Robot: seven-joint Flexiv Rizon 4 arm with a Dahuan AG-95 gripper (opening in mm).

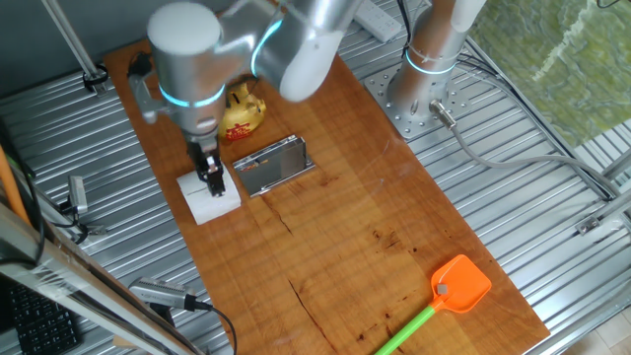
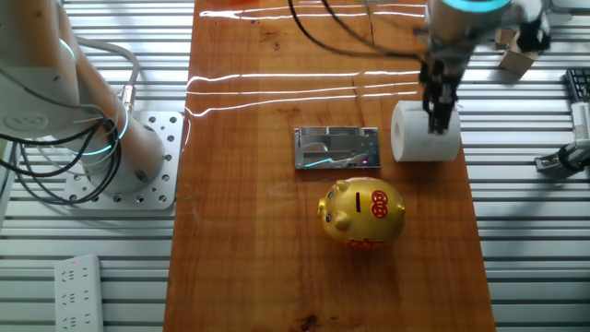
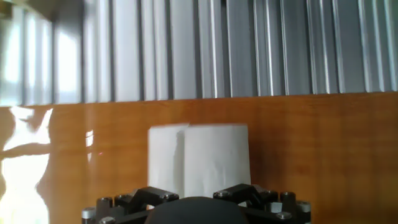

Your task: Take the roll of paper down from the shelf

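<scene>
Basically done: paper roll [image 2: 424, 136] sits on table beside the shelf [image 2: 336, 148], not on it. Gripper [image 2: 439, 118] at roll top; it's not gripping.

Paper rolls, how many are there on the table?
1. The roll of paper sits on the wooden table beside the shelf, not on it, with the gripper at it. The shelf top is bare. The arm could hide something behind it.
</scene>
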